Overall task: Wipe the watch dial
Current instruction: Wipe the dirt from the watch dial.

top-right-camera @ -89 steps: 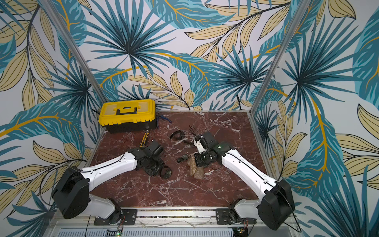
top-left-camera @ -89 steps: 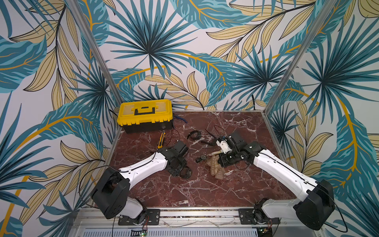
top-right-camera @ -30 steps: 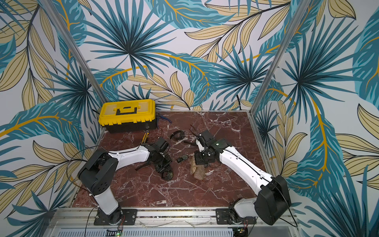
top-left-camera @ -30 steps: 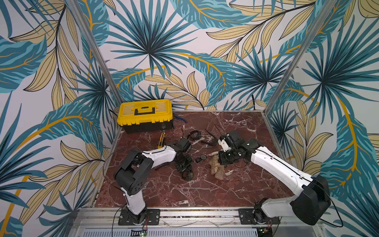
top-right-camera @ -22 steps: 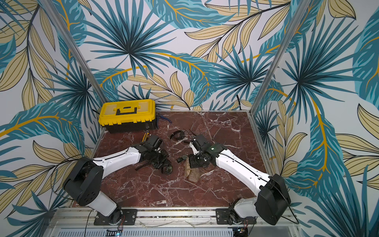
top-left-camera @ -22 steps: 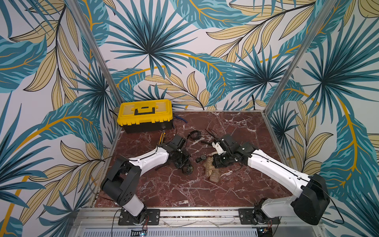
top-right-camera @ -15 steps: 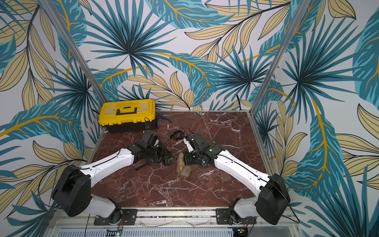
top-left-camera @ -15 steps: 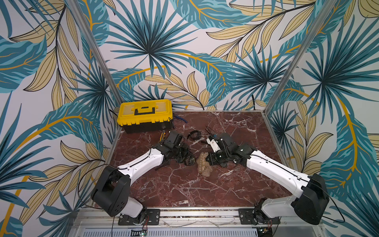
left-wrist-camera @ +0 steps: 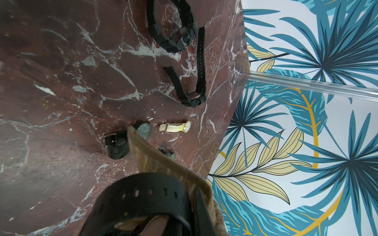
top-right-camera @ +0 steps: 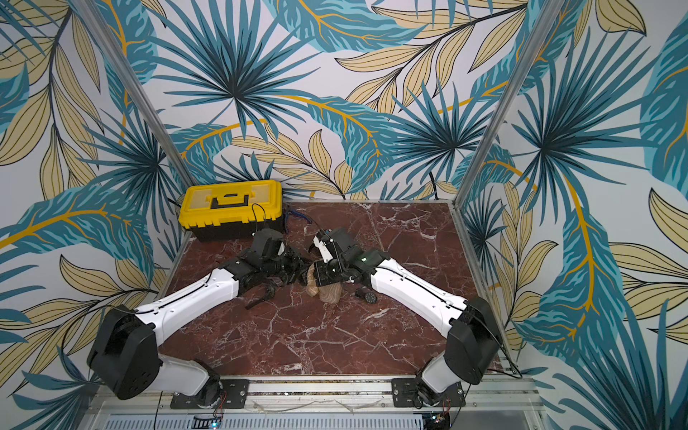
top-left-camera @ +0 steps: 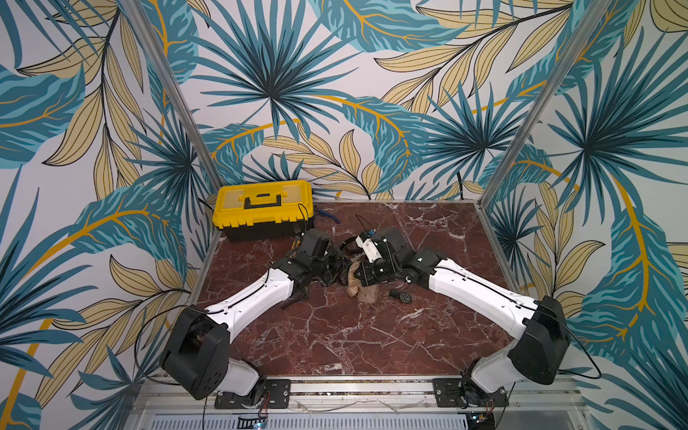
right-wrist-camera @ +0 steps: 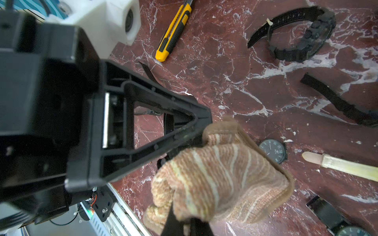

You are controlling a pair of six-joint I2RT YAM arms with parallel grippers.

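Up against blk watch (left-wrist-camera: pixel 143 194): cloth (right-wrist-camera: pixel 221 175)

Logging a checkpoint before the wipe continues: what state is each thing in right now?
Left pincer, shut on black strapped watch.
Right pincer, shut on beige striped cloth, bunched against that watch.
Yellow plastic toolbox, lid closed.
Chunky black rubber watch, strap buckled in a loop.
Second black rubber watch, strap unbuckled and splayed.
Gold-cased watch with cream strap, unbuckled, lying on the table.
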